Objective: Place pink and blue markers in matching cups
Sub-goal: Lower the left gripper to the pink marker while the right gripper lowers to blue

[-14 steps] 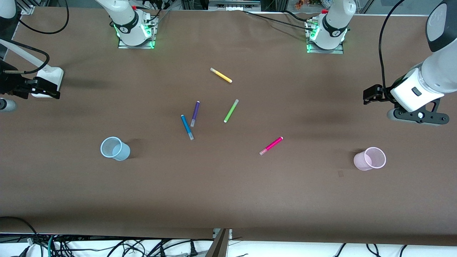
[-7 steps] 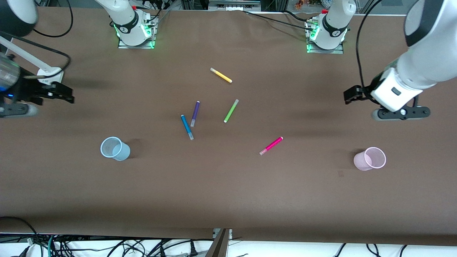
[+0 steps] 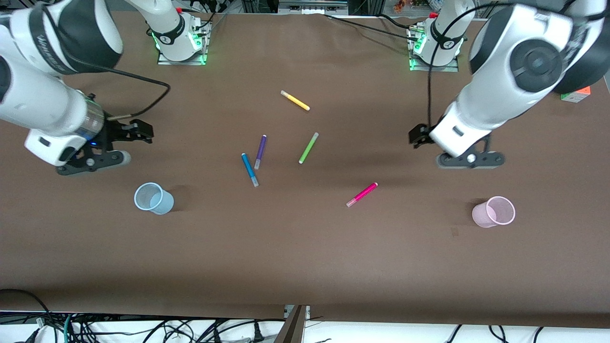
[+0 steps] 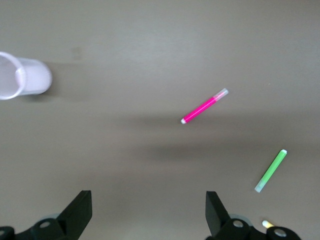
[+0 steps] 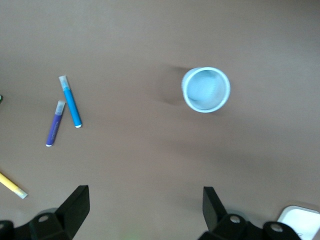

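Observation:
The pink marker (image 3: 362,194) lies flat on the brown table; it also shows in the left wrist view (image 4: 204,106). The blue marker (image 3: 249,170) lies beside the purple marker (image 3: 260,151); it also shows in the right wrist view (image 5: 70,101). The pale blue cup (image 3: 153,198) stands upright toward the right arm's end, also in the right wrist view (image 5: 205,89). The pale pink cup (image 3: 494,211) stands toward the left arm's end, also in the left wrist view (image 4: 25,76). My left gripper (image 3: 415,136) (image 4: 148,210) is open and empty over bare table. My right gripper (image 3: 140,131) (image 5: 145,207) is open and empty over bare table.
A green marker (image 3: 308,148) and a yellow marker (image 3: 295,100) lie farther from the front camera than the pink marker. A small orange and green box (image 3: 575,95) sits at the left arm's end of the table. The arm bases stand at the table's edge farthest from the front camera.
Both arms have swung in from the table's ends toward the middle, grippers still open. The markers and cups have not moved.

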`<action>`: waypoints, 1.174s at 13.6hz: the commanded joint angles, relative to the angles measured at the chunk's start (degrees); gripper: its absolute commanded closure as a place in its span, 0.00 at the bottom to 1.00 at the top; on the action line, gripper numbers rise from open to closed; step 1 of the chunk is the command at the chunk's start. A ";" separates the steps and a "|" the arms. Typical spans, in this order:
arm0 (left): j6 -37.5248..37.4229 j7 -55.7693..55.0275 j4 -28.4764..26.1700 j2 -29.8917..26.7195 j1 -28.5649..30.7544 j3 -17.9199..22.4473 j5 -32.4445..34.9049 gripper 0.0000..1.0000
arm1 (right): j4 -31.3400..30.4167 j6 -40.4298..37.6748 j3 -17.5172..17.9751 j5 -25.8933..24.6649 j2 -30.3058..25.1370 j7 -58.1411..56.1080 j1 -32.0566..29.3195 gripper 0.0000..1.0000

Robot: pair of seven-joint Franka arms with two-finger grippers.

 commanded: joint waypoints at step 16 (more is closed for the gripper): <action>28.03 14.81 1.60 23.23 -1.57 0.73 4.73 0.00 | 1.00 25.11 -0.27 0.93 20.21 0.64 11.01 0.00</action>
